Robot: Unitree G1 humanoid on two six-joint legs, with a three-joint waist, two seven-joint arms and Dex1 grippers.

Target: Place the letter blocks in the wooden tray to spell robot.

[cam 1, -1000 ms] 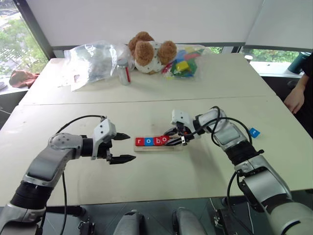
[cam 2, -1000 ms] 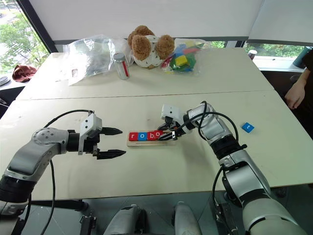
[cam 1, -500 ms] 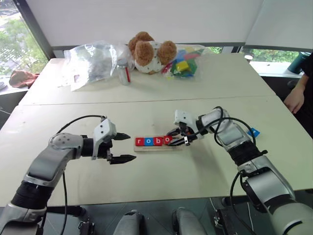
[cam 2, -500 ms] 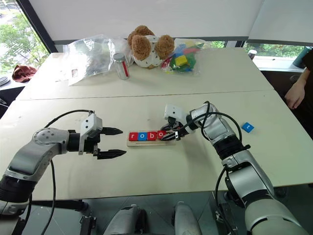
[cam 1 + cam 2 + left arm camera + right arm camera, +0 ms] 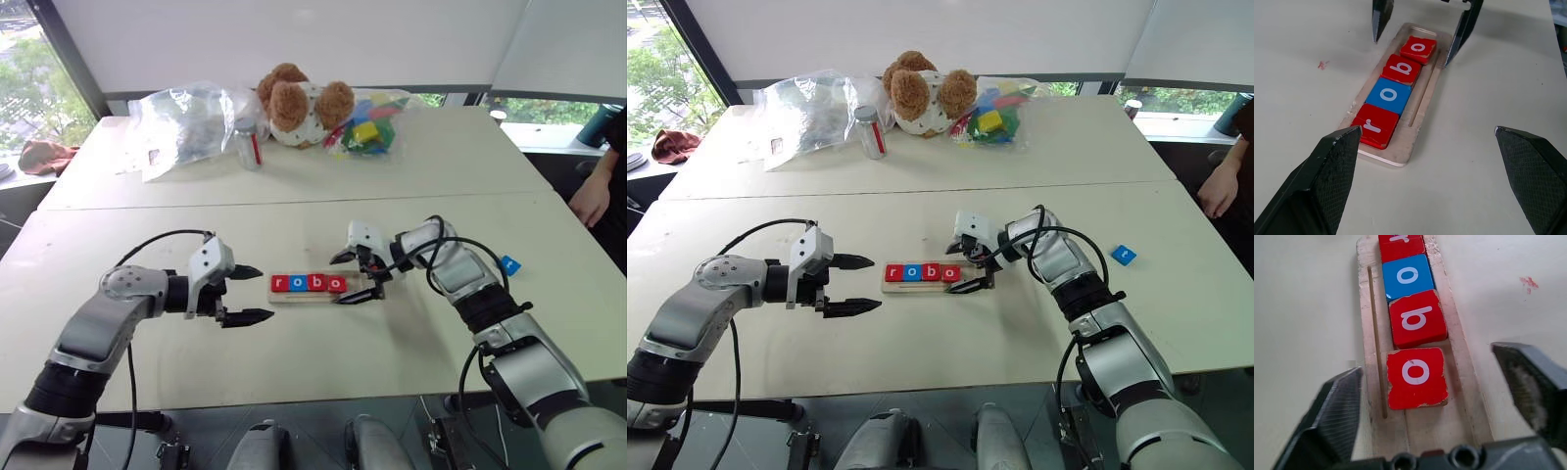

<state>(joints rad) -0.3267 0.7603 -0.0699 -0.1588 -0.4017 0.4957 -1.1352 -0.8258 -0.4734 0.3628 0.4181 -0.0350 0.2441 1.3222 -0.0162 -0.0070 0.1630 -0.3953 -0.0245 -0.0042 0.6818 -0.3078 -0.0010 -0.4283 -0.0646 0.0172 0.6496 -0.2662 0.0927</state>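
Note:
The wooden tray (image 5: pixel 357 289) lies mid-table holding a row of letter blocks: red r (image 5: pixel 1376 126), blue o (image 5: pixel 1391 95), red b (image 5: pixel 1402 69) and red o (image 5: pixel 1416 378). The tray's right end is bare wood. My right gripper (image 5: pixel 345 277) is open at that end, one finger on each side of the tray, with the red o lying free between them. My left gripper (image 5: pixel 263 294) hangs open just left of the tray, holding nothing. Another blue letter block (image 5: pixel 508 264) lies on the table to the right, past my right forearm.
At the table's far side sit a teddy bear (image 5: pixel 299 103), a clear plastic bag (image 5: pixel 181 122), a small jar (image 5: pixel 248 145) and a bag of coloured toy blocks (image 5: pixel 367 125). A person's hand (image 5: pixel 591 199) rests at the right edge.
My right gripper has gone from shut on the red o to open, leaving that block flat in the tray as fourth in the row. The left arm has not moved.

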